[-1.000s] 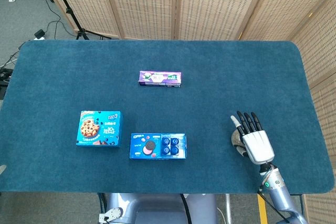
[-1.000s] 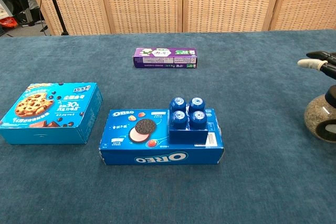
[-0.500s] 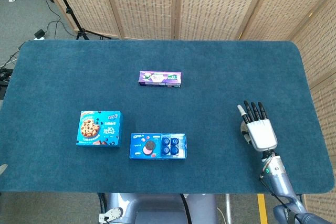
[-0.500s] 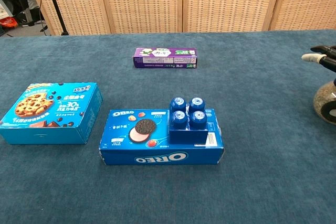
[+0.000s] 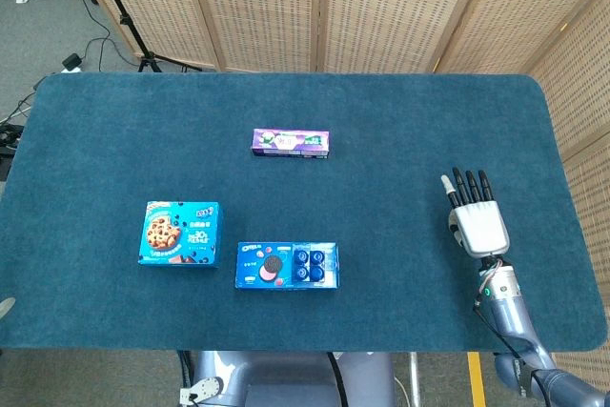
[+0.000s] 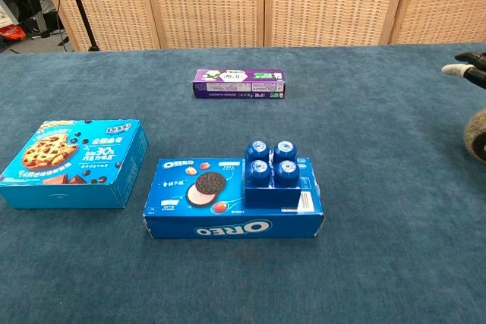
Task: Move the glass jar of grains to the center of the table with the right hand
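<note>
Near the right edge of the worktop [image 5: 400,121], the right hand [image 5: 477,221] is reaching palm-down with its fingers stretched forward over the glass jar of grains [image 6: 477,135]. From the head view the hand is covering most of the jar; from the chest view only a rounded sliver of the jar is showing at the frame's right border, with fingertips [image 6: 465,66] projecting above it. Whether the hand is gripping the jar or merely lying over it cannot be told, since the thumb side and the contact are hidden.

Judging by position, the task is looking barely begun: the jar is sitting far out to the right, well apart from the open middle of the worktop, which is lying between the purple box [image 5: 291,143] and the Oreo box [image 5: 286,266]. The cookie box [image 5: 179,234] is resting further left. Carrying the jar leftward and setting it down are both appearing to remain. Only a tip of the left hand is showing, at the head view's left edge.
</note>
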`<act>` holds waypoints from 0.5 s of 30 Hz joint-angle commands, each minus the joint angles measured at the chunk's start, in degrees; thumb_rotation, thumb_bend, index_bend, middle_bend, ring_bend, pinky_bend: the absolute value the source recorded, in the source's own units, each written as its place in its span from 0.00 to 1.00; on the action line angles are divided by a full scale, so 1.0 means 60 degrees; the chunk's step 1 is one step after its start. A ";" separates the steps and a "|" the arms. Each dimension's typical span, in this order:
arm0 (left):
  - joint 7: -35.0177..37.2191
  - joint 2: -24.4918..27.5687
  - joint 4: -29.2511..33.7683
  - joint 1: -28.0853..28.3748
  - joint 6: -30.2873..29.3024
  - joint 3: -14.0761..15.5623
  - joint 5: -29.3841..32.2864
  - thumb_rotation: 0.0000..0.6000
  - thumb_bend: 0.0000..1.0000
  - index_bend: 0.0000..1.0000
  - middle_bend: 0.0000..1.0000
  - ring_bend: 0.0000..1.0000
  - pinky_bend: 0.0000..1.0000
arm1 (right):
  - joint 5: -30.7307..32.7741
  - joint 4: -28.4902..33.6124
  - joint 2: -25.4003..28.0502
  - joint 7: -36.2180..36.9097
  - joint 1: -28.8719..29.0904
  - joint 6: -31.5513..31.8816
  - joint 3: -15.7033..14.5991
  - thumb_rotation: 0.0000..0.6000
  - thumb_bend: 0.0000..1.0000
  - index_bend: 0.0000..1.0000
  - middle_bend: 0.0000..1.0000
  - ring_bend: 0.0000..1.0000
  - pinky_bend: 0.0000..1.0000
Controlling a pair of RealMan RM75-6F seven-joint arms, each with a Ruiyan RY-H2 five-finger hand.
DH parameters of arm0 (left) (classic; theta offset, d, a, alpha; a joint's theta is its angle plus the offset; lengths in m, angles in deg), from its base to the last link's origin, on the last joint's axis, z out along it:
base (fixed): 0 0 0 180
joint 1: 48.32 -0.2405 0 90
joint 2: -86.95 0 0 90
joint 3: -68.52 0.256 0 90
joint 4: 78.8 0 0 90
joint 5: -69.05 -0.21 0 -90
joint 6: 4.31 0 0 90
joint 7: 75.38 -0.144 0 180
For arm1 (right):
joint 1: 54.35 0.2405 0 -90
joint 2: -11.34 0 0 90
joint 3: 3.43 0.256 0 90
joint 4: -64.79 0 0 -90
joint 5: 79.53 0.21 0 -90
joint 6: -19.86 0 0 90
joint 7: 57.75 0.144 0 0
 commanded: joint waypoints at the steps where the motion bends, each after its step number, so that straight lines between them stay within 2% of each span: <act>1: -0.0014 -0.0004 0.0004 0.0001 0.0005 -0.0003 0.0016 1.00 0.00 0.00 0.00 0.00 0.00 | 0.0244 -0.0173 -0.0061 -0.0179 0.0181 -0.0155 0.0180 1.00 0.00 0.00 0.00 0.00 0.00; 5: -0.0015 0.0004 0.0018 0.0016 0.0045 -0.0016 0.0062 1.00 0.00 0.00 0.00 0.00 0.00 | 0.0203 0.0324 0.0225 0.0218 0.0129 0.0031 0.0134 1.00 0.00 0.00 0.00 0.00 0.00; 13: -0.0031 0.0021 0.0033 0.0037 0.0102 0.0002 0.0057 1.00 0.00 0.00 0.00 0.00 0.00 | -0.0384 0.2743 0.1770 0.1799 -0.0188 0.0704 -0.0057 1.00 0.00 0.00 0.00 0.00 0.00; 15: 0.0000 0.0033 0.0041 0.0031 0.0095 0.0026 0.0009 1.00 0.00 0.00 0.00 0.00 0.00 | -0.0440 0.3813 0.2407 0.2727 -0.0342 0.0940 0.0013 1.00 0.00 0.00 0.00 0.00 0.00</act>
